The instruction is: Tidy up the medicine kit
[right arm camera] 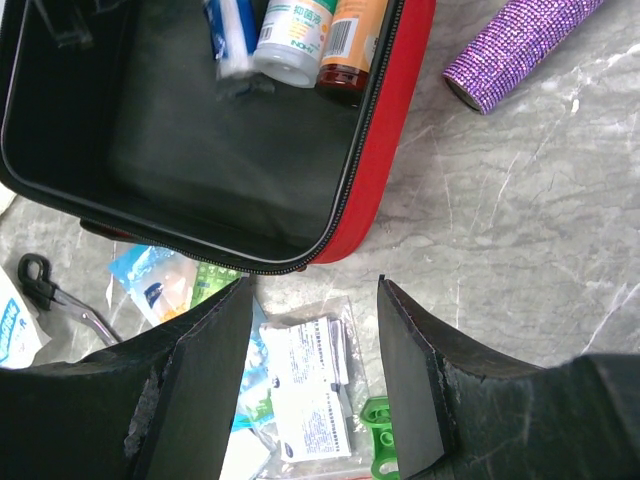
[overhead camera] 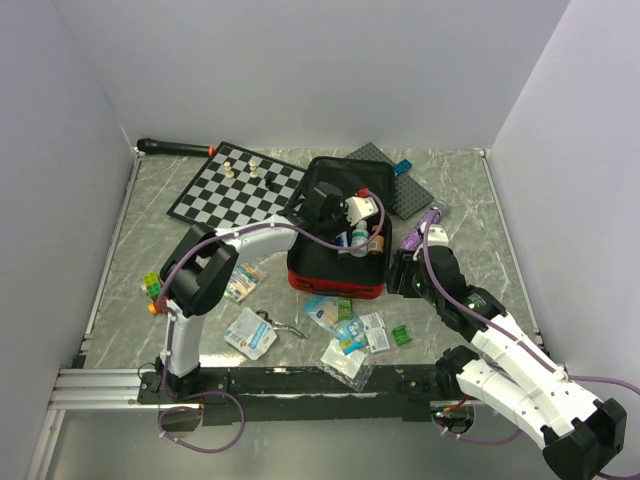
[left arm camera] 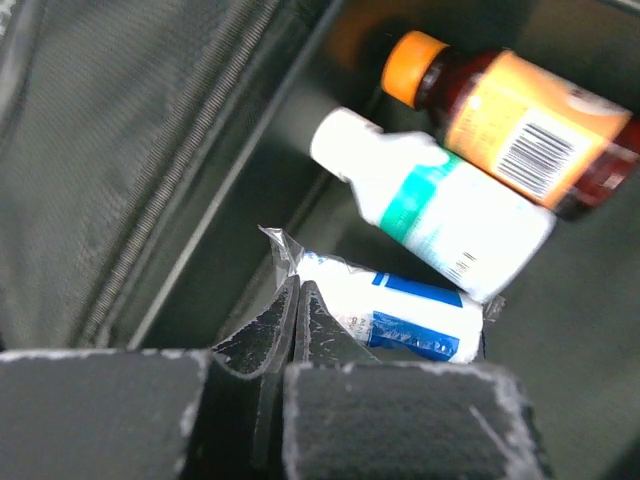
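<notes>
The red medicine kit (overhead camera: pixel 335 282) lies open mid-table, showing its black lining (left arm camera: pixel 130 150) and red wall (right arm camera: pixel 395 130). Inside at its far right lie a brown bottle with an orange cap (left arm camera: pixel 520 130), a white bottle with a teal label (left arm camera: pixel 440 205) and a white-and-blue wrapped bandage roll (left arm camera: pixel 400 310). My left gripper (left arm camera: pixel 297 287) reaches into the case, its fingers pressed together on the corner of the roll's wrapper. My right gripper (right arm camera: pixel 315 285) is open and empty above the table, at the case's near right corner.
A clear bag of sachets (right arm camera: pixel 310 390), a green clip (right arm camera: pixel 378 440) and blue packets (overhead camera: pixel 250 335) lie in front of the case. A purple glitter tube (right arm camera: pixel 520 45) lies to its right. A chessboard (overhead camera: pixel 235 185) and a grey plate (overhead camera: pixel 400 185) sit behind.
</notes>
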Available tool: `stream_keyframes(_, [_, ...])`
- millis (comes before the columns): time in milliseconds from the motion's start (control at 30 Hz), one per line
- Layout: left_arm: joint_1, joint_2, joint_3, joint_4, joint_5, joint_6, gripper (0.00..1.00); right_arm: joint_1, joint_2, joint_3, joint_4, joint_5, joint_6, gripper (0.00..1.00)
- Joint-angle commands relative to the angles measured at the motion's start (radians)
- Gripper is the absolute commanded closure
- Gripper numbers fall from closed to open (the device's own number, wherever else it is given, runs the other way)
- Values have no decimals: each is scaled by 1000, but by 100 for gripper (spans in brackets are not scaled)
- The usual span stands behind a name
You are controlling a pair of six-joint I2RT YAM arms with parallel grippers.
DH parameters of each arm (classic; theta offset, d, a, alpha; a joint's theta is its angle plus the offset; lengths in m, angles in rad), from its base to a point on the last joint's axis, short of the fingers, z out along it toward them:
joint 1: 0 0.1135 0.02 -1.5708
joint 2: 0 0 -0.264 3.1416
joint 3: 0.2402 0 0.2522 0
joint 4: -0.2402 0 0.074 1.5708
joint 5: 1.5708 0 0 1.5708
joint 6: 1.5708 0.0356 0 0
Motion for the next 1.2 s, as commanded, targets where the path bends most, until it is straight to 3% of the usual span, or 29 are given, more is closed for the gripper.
stream_keyframes(0, [3, 38, 77, 25, -29, 65, 98, -5, 13, 12, 8, 7, -14, 40])
stream_keyframes(67, [3, 46, 88, 25, -6, 65, 91, -6, 13, 10, 13, 7, -14, 40])
stream_keyframes(133, [3, 51, 103, -1, 23, 51, 71, -5, 10, 6, 19, 9, -14, 40])
stream_keyframes(200, [3, 58, 119, -12, 31, 40, 58, -6, 10, 9, 17, 9, -15, 40])
stream_keyframes(400, [0, 6, 104, 40, -12, -17, 41, -6, 10, 10, 14, 12, -12, 40])
stream_keyframes(600, [-3, -141, 22, 66, -73, -220, 38, -6, 11, 7, 22, 9, -9, 40])
stream_keyframes(900, [9, -129, -19, -141, -161, -877, 42, -6, 19, -2, 36, -13, 5, 40])
stream_keyframes(1000, [11, -97, -31, -182, -179, -971, 53, -6, 16, 1, 31, -11, 5, 40])
stream_keyframes(1167, [12, -45, -12, -251, -221, -1024, 57, -6, 7, -4, 24, -7, 5, 40])
